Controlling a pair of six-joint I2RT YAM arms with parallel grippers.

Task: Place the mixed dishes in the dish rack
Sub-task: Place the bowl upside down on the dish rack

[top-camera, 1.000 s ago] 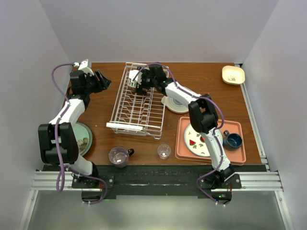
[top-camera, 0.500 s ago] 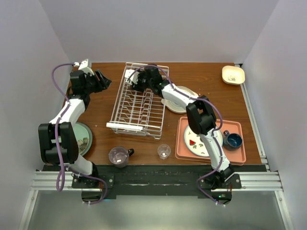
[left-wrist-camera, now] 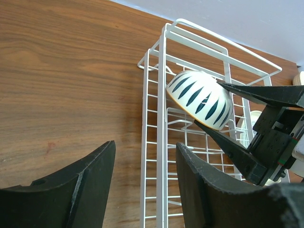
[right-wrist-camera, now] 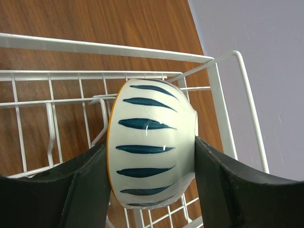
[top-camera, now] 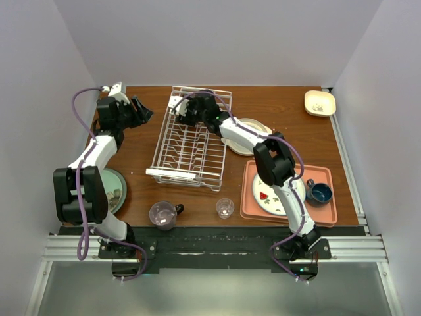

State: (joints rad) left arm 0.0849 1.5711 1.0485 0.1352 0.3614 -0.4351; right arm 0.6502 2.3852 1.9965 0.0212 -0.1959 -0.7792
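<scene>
While right claw (right-wrist-camera: 149, 156) grips bowl (right-wrist-camera: 152, 118), left claw (left-wrist-camera: 145, 154) gapes; wooden table (left-wrist-camera: 57, 71), pale walls (top-camera: 217, 39).

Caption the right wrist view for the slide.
Right gripper holds a blue-striped bowl sideways at the dish rack corner.

You have bright, even light from overhead in all three views, and the shadows on the bench (top-camera: 138, 164) are faint and soft. The top view is sharp but small in detail. In the left wrist view the left claw (left-wrist-camera: 145, 147) reads as near-black and slightly soft up close, while the dish rack (left-wrist-camera: 164, 118) is crisp. In the right wrist view small white glints sit on the striped bowl (right-wrist-camera: 152, 142), and the right claw (right-wrist-camera: 149, 145) blurs towards the bottom edge.
</scene>
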